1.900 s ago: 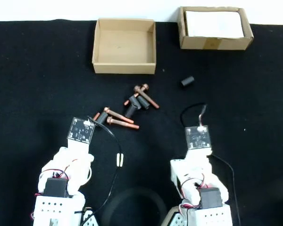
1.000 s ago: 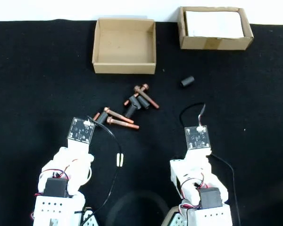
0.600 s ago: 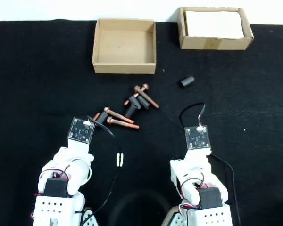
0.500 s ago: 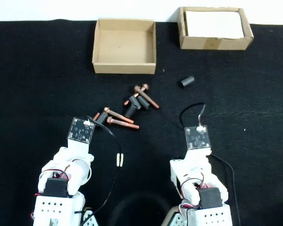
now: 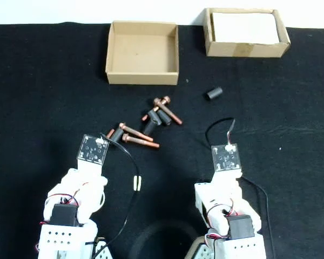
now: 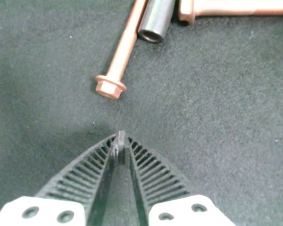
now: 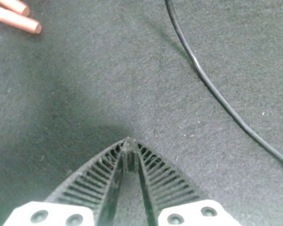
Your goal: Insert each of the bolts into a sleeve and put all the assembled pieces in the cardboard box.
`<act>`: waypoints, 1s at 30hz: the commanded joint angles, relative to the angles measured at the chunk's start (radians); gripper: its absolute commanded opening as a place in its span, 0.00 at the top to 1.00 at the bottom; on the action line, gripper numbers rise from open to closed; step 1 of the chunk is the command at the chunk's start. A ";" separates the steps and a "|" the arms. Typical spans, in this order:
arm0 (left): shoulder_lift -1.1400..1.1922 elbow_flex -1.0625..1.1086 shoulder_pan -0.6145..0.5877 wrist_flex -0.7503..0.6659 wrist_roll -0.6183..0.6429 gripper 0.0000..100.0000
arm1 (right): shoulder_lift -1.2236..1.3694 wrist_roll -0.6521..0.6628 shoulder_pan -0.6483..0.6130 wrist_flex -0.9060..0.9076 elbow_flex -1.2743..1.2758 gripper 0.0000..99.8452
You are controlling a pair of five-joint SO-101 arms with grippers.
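Bolts (image 5: pixel 140 142) and sleeves (image 5: pixel 150 127) lie scattered on the black bench (image 5: pixel 43 108) just ahead of the left claw (image 6: pixel 120 141), whose tips are pressed together on nothing; the nearest bolt (image 6: pixel 123 52) points its head at it, with a dark sleeve (image 6: pixel 156 16) alongside. The right claw (image 7: pixel 128 148) is closed and empty too, a black cable (image 7: pixel 211 86) curving just beyond it. The cardboard box (image 5: pixel 142 78) sits well beyond both, open side up.

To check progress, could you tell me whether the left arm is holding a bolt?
No, its fingers are shut on nothing; a bolt lies ahead.
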 commanded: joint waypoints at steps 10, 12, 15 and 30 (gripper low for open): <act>-0.007 0.022 0.008 0.003 -0.005 0.99 | -0.002 0.005 -0.004 0.002 0.128 0.99; -0.007 0.022 0.008 0.003 -0.005 0.99 | -0.002 0.005 -0.004 0.001 0.128 0.99; -0.007 0.022 0.008 0.003 -0.005 0.99 | -0.002 0.008 -0.025 -0.010 0.127 0.99; -0.007 0.022 0.008 0.003 -0.005 0.99 | 0.119 0.169 -0.016 -0.142 -0.602 0.87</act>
